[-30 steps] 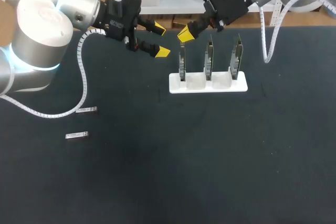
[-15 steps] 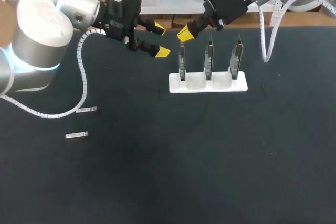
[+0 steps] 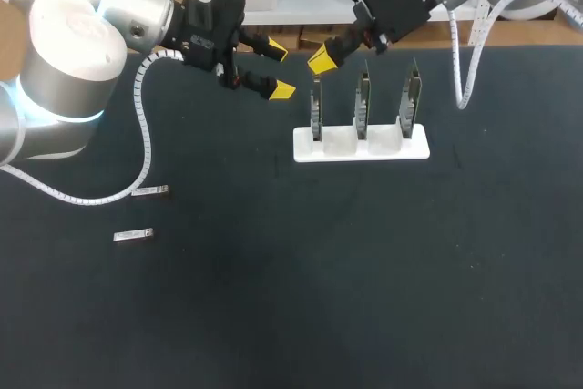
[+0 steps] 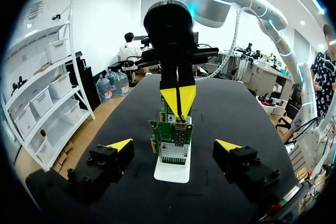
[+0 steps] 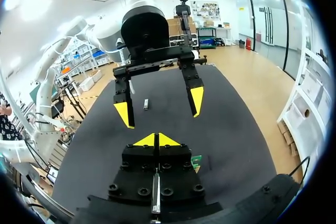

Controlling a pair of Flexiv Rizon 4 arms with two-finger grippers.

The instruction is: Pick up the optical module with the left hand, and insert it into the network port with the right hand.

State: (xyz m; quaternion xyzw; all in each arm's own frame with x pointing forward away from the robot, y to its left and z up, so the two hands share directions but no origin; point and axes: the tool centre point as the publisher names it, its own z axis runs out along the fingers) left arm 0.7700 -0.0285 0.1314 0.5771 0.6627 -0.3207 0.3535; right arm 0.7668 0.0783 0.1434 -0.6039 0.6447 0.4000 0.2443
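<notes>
Far module (image 3: 150, 190): lies flat on the table (image 3: 364, 271), towards its left side, well apart from both grippers.
Near module (image 3: 133, 236): flat too, just nearer me than the far module. The two are close but not touching, and roughly parallel.
Left gripper (image 3: 279, 68): my left arm comes in from the left. The fingers are spread wide apart. It hangs above the table, just left of the cards, pointing towards them.
Left wrist view: the left gripper (image 4: 173, 146) looks at the row of cards end-on. They stand ahead of it, in line with the gap between its tips, and it touches none of them.
Right gripper (image 3: 321, 59): my right arm comes in from the upper right. Its yellow tips are pressed together, just above the top of the left card (image 3: 315, 108).
Left wrist view again: the right gripper (image 4: 178, 103) points down at a slant at the nearest card's (image 4: 171, 140) top edge. I cannot tell whether it touches.
Right wrist view: the right gripper's (image 5: 156, 140) tips meet in one point. The left gripper (image 5: 160, 107) faces it, spread open. One module (image 5: 146, 104) lies on the table beyond; I cannot tell which of the two.
Cards: three, upright in a row, slotted in a white base (image 3: 360, 146) right of centre.
</notes>
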